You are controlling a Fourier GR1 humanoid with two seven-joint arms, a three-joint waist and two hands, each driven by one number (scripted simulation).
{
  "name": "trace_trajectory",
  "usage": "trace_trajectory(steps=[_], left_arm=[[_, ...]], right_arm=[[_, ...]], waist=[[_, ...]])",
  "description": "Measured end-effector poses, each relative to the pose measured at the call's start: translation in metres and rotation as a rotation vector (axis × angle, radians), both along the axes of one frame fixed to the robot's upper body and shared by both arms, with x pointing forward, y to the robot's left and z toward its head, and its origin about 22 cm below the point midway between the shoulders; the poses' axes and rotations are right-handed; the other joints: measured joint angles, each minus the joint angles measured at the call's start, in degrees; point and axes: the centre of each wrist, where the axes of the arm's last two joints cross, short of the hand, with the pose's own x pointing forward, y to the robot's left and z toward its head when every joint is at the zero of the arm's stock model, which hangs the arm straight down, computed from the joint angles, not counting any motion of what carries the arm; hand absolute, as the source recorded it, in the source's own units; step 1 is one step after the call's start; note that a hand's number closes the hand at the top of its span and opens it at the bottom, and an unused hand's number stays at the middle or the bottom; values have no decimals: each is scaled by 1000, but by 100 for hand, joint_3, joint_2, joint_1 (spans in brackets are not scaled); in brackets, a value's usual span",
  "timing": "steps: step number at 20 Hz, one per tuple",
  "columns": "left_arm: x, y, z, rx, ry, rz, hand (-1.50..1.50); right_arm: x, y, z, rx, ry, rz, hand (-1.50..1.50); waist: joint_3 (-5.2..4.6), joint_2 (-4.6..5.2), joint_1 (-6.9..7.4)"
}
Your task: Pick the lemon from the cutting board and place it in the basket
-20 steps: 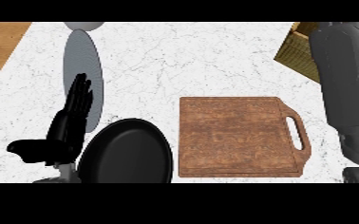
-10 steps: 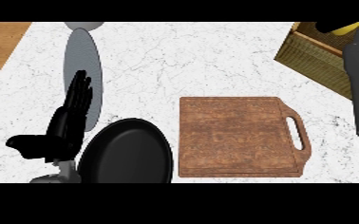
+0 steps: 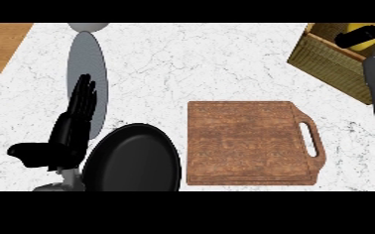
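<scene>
The right arm has been swinging away toward 2 o'clock, uncovering the basket, and the board is lying bare, so the placing step looks close to done. The right hand is curling round the lemon over the basket. The left hand is resting open at 8 o'clock beside the frying pan.

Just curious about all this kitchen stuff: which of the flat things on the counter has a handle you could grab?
The brown wooden cutting board does: a looped handle is cut into its right edge. The black frying pan shows none in view, and the grey plate to its left is a plain round without one.
</scene>
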Motion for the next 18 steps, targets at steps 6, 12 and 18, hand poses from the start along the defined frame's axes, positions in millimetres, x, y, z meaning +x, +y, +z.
trace_trajectory(steps=[6,12,18], left_arm=[[-4,0,3,0,-2,-6,0],[1,-6,4,0,-5,-10,0],[5,-6,1,1,-8,-14,0]], right_arm=[[-2,-20,-23,19,-8,-12,150],[-7,-44,-35,62,-37,-54,150],[-8,-65,-47,92,-11,-74,-150]], waist=[[1,1,9],[2,5,11],[5,8,23]])
